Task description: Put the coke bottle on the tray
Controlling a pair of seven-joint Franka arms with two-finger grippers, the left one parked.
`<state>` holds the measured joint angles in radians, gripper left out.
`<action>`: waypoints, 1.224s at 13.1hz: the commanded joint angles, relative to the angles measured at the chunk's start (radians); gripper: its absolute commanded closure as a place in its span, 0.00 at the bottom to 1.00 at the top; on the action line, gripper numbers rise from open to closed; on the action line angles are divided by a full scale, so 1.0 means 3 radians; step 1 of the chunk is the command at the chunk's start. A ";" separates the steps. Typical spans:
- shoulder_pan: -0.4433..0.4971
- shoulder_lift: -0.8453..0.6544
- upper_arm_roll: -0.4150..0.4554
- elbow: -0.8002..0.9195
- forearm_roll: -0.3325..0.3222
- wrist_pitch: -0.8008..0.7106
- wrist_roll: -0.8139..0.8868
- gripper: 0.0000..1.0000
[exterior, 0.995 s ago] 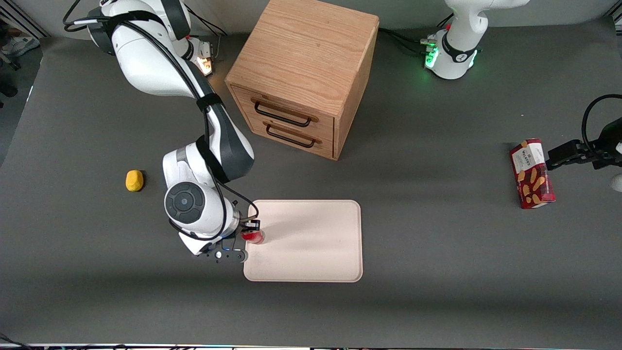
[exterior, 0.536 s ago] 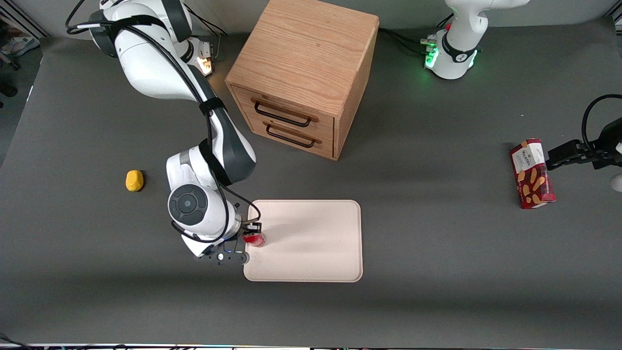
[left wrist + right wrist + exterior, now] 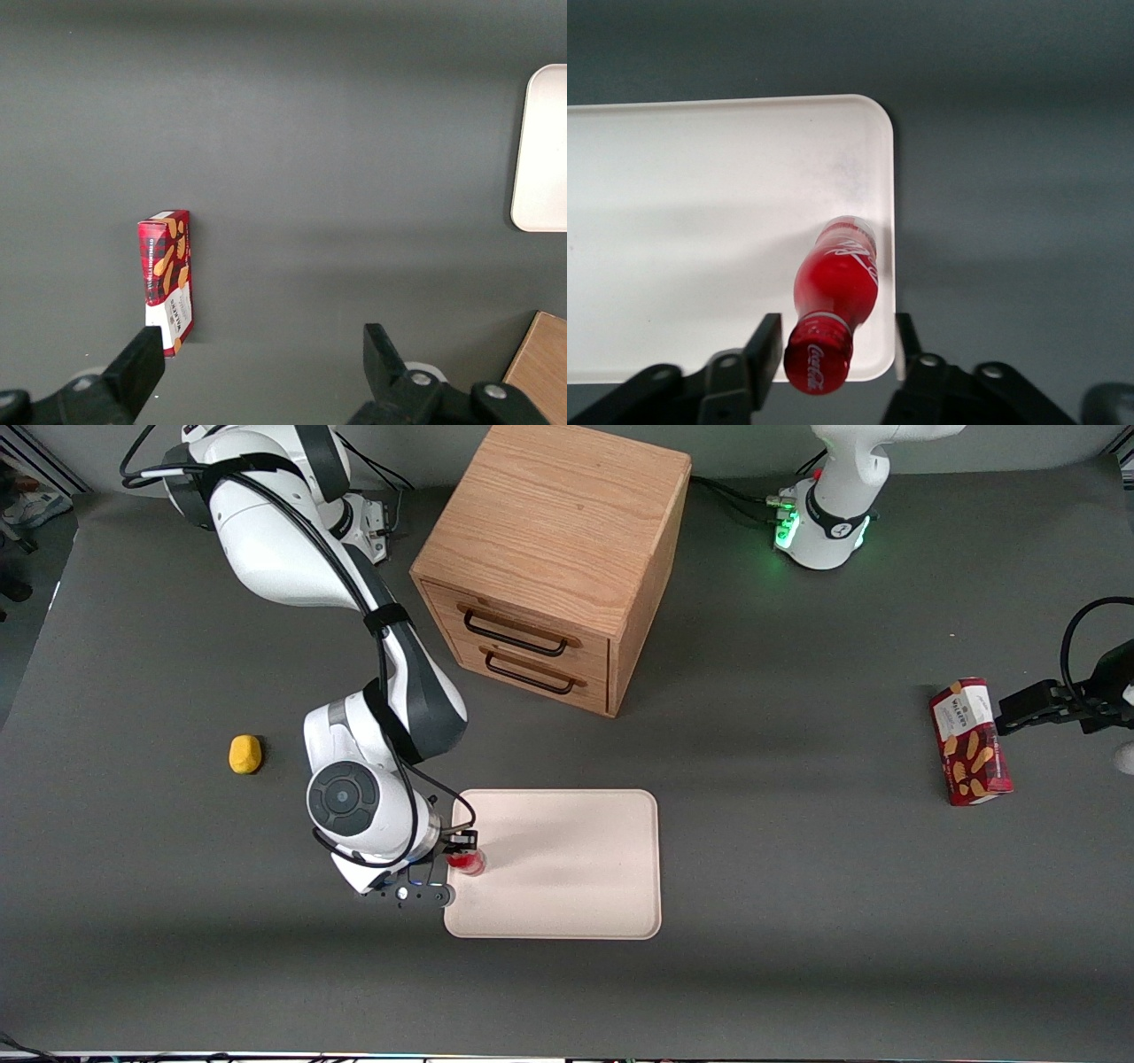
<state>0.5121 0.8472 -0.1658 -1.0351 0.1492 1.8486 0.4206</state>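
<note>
1. Directly under the gripper stands the coke bottle, a slim red bottle of glossy plastic with a narrow neck, a round red cap and thin white lettering on its body.

2. The gripper's two dark fingers stand apart, one on each side of the cap. In the right wrist view a gap shows between each finger and the bottle, so the gripper is released and not grasping.

3. The bottle stands upright on the tray, with its base just beside the low rim at the tray's edge toward the working arm's end of the table.

4. The tray is a flat rectangle of matte cream material with rounded corners. Its surface is smooth, with a faint dusty mark near the bottle.

5. In the front view the gripper hangs over this same tray edge, and the bottle shows as a small red spot beneath it.

6. Farther from the front camera than the gripper stands a wooden cabinet with visible grain, box-shaped, having two drawers with thin dark metal handles.

7. Beside the arm, toward the working arm's end, lies a small rounded yellow object on the grey matte table.

8. Well apart from the gripper, toward the parked arm's end, lies a red rectangular biscuit box.
</note>
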 commanded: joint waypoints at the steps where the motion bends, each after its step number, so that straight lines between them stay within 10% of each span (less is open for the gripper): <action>1: 0.0016 -0.0017 -0.0020 -0.0011 0.0014 0.0046 0.0066 0.00; 12: -0.0014 -0.1074 -0.0010 -0.0001 0.0019 -0.1246 0.0076 0.00; 16: -0.0468 -0.1560 0.0270 -0.0036 -0.0006 -0.1932 0.0009 0.00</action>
<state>0.4528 0.4595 -0.1515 -1.0051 0.1487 1.3293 0.4243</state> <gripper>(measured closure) 0.000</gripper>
